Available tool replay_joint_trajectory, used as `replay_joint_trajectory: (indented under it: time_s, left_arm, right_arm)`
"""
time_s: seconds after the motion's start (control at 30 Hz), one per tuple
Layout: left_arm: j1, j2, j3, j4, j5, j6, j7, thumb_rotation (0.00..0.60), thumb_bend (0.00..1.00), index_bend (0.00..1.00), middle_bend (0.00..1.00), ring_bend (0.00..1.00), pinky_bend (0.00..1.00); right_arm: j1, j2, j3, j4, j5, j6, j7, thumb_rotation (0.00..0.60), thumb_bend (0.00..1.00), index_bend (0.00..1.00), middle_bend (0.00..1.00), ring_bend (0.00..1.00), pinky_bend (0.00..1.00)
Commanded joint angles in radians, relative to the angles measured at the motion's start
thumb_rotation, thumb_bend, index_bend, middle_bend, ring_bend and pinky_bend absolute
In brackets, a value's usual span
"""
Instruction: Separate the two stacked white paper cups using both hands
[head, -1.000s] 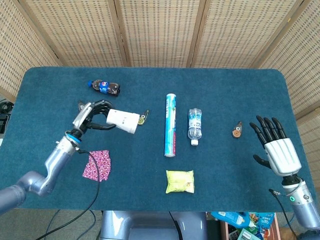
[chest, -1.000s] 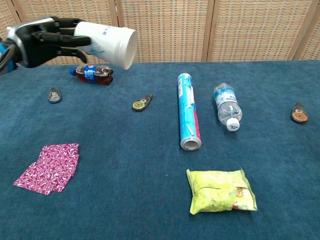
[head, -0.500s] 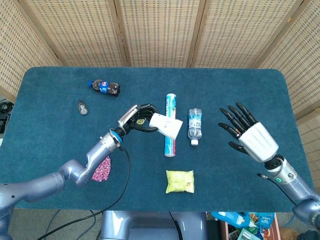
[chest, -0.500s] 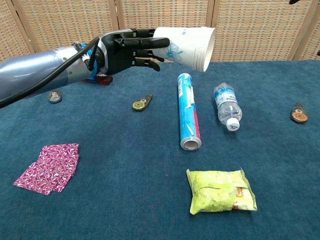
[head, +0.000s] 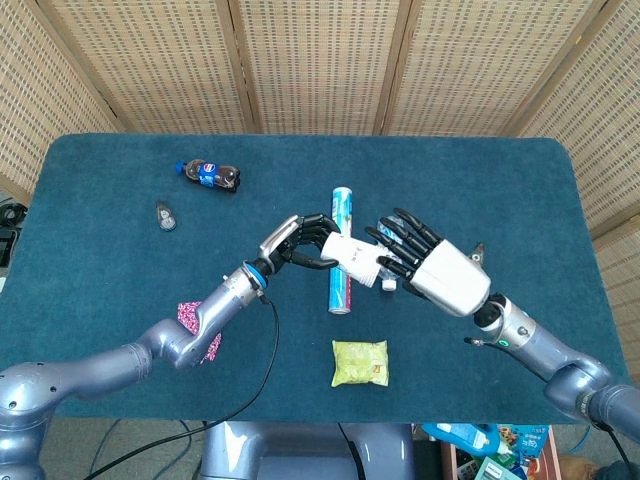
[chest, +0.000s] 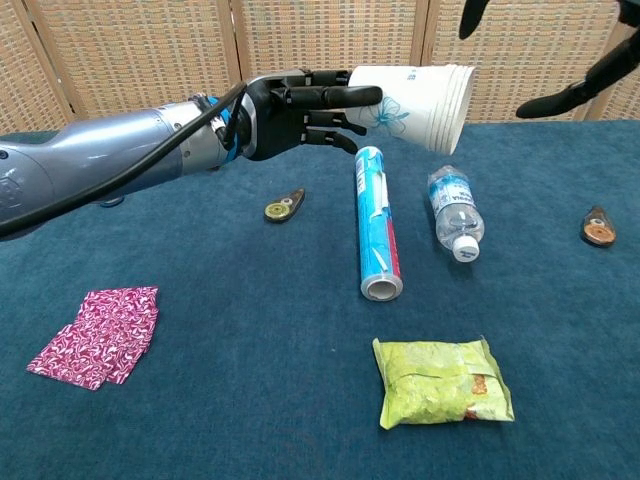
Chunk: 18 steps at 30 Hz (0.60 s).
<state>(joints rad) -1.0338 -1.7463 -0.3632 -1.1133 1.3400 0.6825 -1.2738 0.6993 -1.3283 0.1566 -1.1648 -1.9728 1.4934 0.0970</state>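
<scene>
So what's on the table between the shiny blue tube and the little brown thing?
A clear plastic water bottle lies between the blue foil tube and small brown tag, clearest in the chest view.

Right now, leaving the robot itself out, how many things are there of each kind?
Bottles: 2, cola bottle and water bottle
Small tags: 3, grey tag, yellow tag, brown tag
Tube: 1
Snack packet: 1
Pink cloth: 1
Paper cup stack: 1, held by the left hand
Total: 9
</scene>
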Motion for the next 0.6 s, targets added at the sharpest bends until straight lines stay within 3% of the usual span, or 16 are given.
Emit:
replay_joint_trajectory:
  time_s: [0.03,0.6]
  left_arm:
    - [-0.004,-0.010,0.000,0.004,-0.007,-0.004,0.007,0.600,0.12,0.52,0.52,0.50,0.50]
    - [-0.013,-0.032,0.001,0.018,-0.015,-0.020,0.014,0.600,0.12,0.52,0.52,0.50,0.50]
  right_arm:
    - [0.029,-0.027,-0.004,0.023,-0.010,-0.005,0.003,0.600,0.23,0.41,0.15,0.06,0.02]
    - [0.087,-0.090,-0.026,0.092,0.015,0.018,-0.005,0.600,0.42,0.47,0.17,0.08,0.06]
